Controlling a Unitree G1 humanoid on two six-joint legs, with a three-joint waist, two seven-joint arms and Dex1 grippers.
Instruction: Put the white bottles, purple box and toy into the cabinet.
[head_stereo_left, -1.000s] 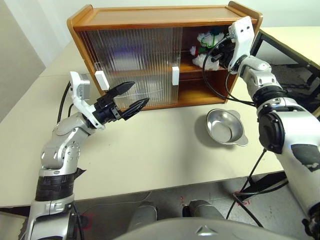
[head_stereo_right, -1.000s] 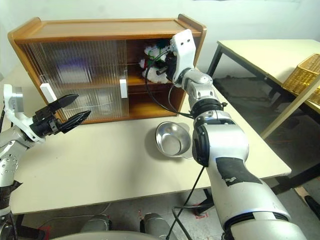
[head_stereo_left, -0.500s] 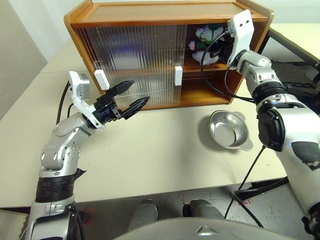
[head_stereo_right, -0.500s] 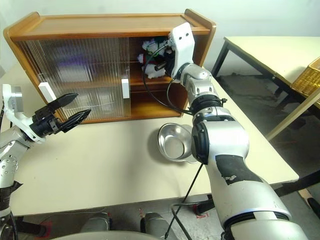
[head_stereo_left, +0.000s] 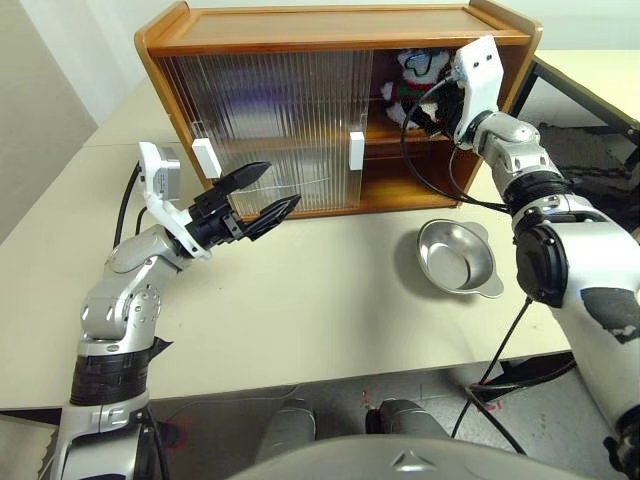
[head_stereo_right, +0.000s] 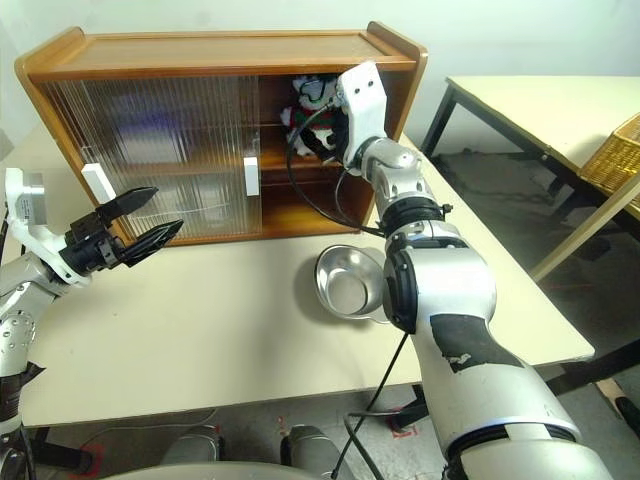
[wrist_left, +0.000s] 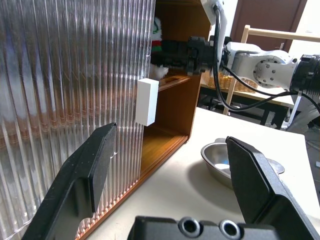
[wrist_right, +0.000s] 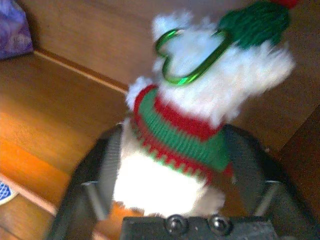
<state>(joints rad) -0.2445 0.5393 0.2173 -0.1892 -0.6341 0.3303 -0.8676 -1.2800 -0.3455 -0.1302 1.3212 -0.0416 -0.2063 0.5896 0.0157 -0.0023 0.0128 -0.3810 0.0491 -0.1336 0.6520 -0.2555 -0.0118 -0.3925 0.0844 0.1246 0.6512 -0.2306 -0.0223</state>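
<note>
The cabinet stands at the back of the table with its right side open. The toy, a white plush figure with a red and green scarf, stands upright on the upper shelf. My right gripper reaches into that shelf, open, with one finger on each side of the toy's body. The purple box lies further along the same shelf and shows as a purple blur behind the ribbed door. The white bottles are hidden. My left gripper hangs open in front of the left door, holding nothing.
A round steel bowl sits on the table in front of the cabinet's open side. Each sliding door carries a white handle. Another table with a wicker basket stands to the right.
The toy was held tilted in my right gripper and now stands upright on the upper shelf, with the fingers spread beside it. My left arm has kept still.
</note>
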